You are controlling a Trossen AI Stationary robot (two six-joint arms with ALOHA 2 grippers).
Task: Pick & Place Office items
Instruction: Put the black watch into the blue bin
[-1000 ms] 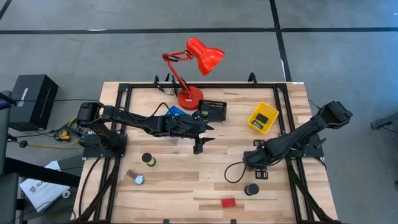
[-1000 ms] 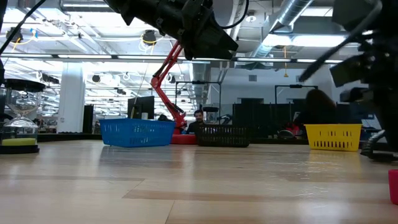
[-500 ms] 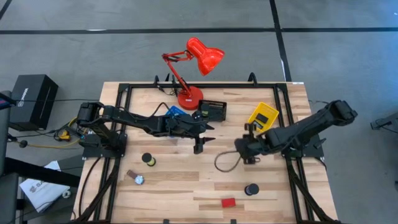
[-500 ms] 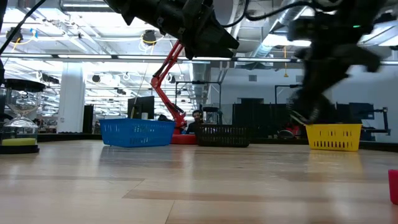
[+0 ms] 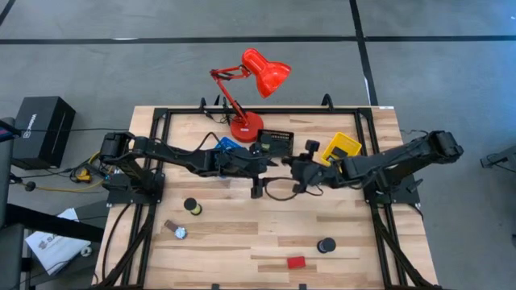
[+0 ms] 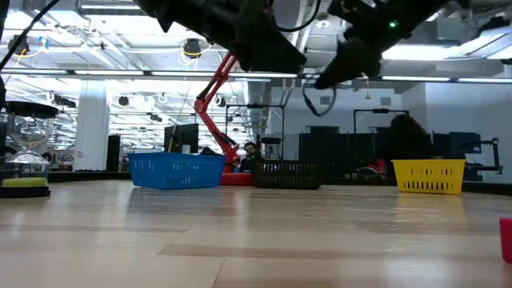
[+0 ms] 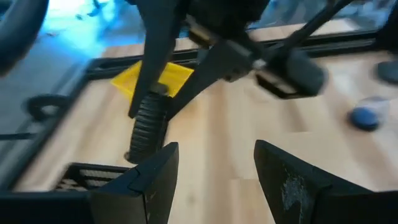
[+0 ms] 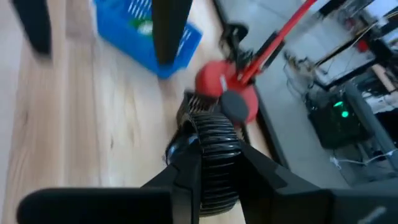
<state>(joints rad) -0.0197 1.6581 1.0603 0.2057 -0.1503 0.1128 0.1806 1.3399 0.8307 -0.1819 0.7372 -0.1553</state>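
My right gripper (image 5: 300, 173) hangs in the air over the middle of the table, beside the black bin (image 5: 278, 142), shut on a black ribbed cylinder (image 8: 214, 149) that trails a black cord loop (image 5: 274, 192). My left gripper (image 5: 260, 184) is open and raised close to it on its left, touching nothing; its wrist view shows the ribbed cylinder (image 7: 148, 124) ahead of its fingers. On the wood lie an hourglass, a black cylinder (image 5: 326, 244), a red block (image 5: 297, 262) and a small brown and silver item (image 5: 176, 231). My right gripper pinches the black ribbed cylinder (image 8: 211, 163) between its two fingers, which lie on its two sides. It comes in from the table's right, and the cylinder is lifted clear. The cord loop (image 6: 310, 98) hangs slack below the gripper.
Along the far edge stand a blue bin (image 5: 228, 146), the black bin, a yellow bin (image 5: 342, 151) and a tall red desk lamp (image 5: 247, 125). An hourglass-like object (image 6: 28, 152) stands at the left of the low view. Bare wood lies between the scattered items.
My right gripper has risen from the table's near right and swung toward the left and far side, ending beside the left gripper near the black bin. It carried the ribbed cylinder, whose cord loop has been lifted clear of the wood.
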